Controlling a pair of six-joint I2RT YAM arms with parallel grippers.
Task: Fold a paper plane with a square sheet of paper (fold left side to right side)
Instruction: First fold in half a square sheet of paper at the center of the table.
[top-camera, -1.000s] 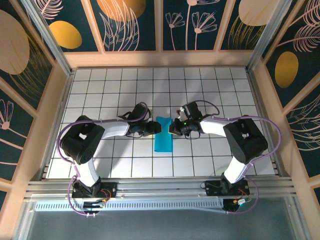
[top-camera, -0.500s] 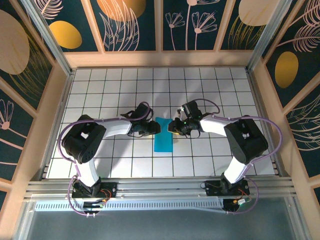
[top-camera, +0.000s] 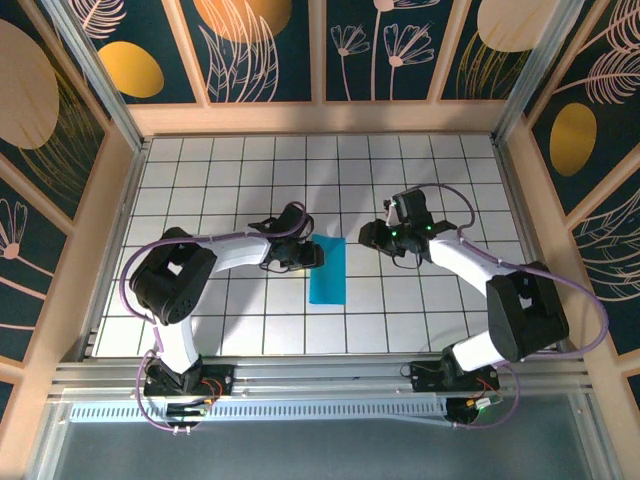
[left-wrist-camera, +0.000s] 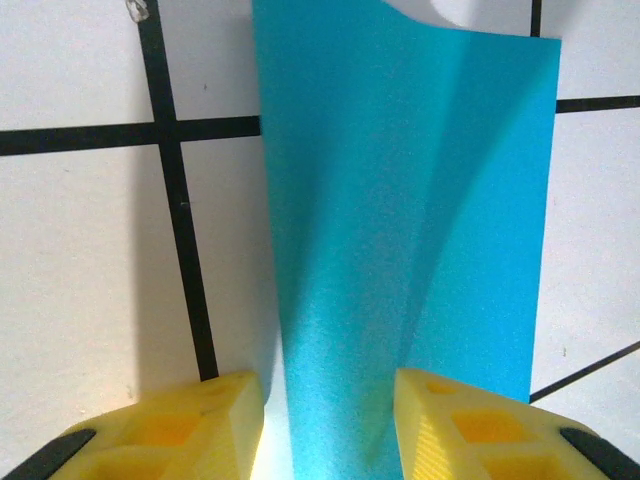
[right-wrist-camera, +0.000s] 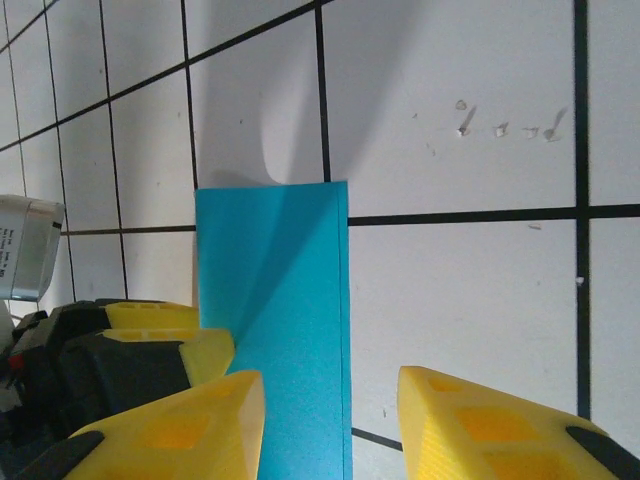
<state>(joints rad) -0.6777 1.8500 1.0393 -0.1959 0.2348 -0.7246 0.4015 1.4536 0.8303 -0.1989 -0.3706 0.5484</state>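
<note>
The left gripper (left-wrist-camera: 328, 390) is held open. Its yellow fingers (left-wrist-camera: 180, 420) are set either side of the folded sheet of paper (top-camera: 328, 272), whose raised left part passes between them unpinched. The right gripper (right-wrist-camera: 330, 390) is likewise parted and empty, near the sheet's far right corner. The sheet is laid as a narrow strip around the middle of the table (top-camera: 200, 170).

Overhead, wrist close-ups — paper (top-camera: 327, 270) apparently common
</note>
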